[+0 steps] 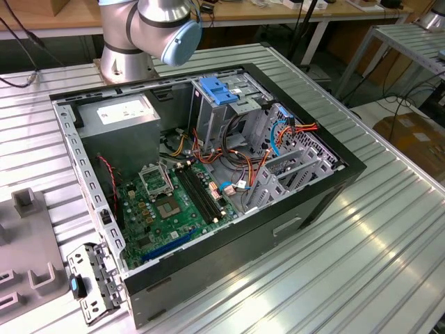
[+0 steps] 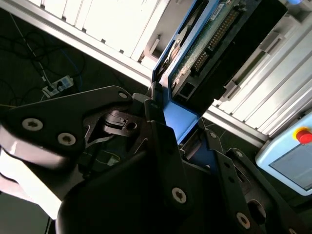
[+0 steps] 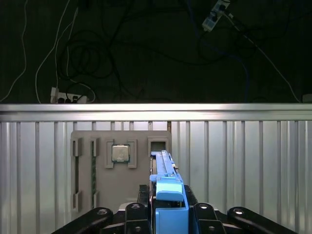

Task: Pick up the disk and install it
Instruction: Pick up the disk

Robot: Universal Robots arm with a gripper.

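Blue-railed disk [image 2: 213,41], circuit board exposed, is clamped by the gripper [image 3: 168,207]. Ahead, a chip [image 3: 121,153] is seated in a grey fixture [image 3: 103,190].

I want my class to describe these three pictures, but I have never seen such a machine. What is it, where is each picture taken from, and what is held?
It is a robot arm standing on a ribbed metal table. The exterior view looks from off the arm at an open computer case lying on that table. Both wrist views come from cameras riding on the arm. They show its pincer shut on the disk, a drive with blue side rails. The first wrist view also shows a grey tray holding a chip.
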